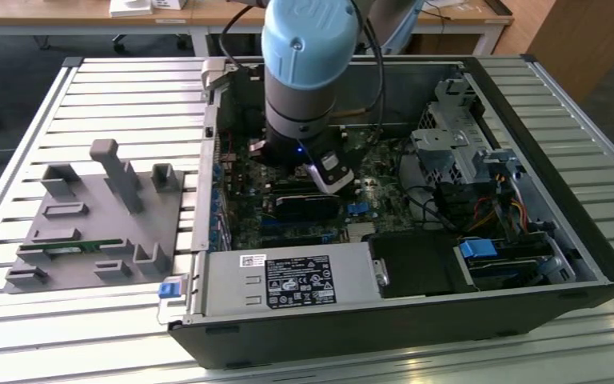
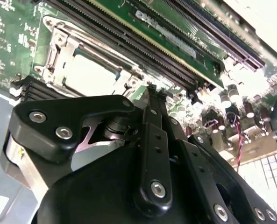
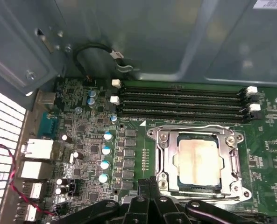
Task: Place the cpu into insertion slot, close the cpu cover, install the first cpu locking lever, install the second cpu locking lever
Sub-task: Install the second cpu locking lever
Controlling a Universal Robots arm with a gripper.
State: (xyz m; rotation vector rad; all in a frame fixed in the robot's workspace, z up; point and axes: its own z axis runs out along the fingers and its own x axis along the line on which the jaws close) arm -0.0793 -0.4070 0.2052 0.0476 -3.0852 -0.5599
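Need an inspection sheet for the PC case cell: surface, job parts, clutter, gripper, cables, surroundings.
Surface: slatted metal table carrying an open PC case.
Job's things: cpu sits in the insertion slot; cpu cover lies closed around it.
Clutter: grey fixture block on the table, at the exterior view's left of the case.
Gripper: gripper low over the motherboard, beside the socket.
Cables: red-black wire pair; black cable at the case wall.
Surroundings: wooden desk behind.
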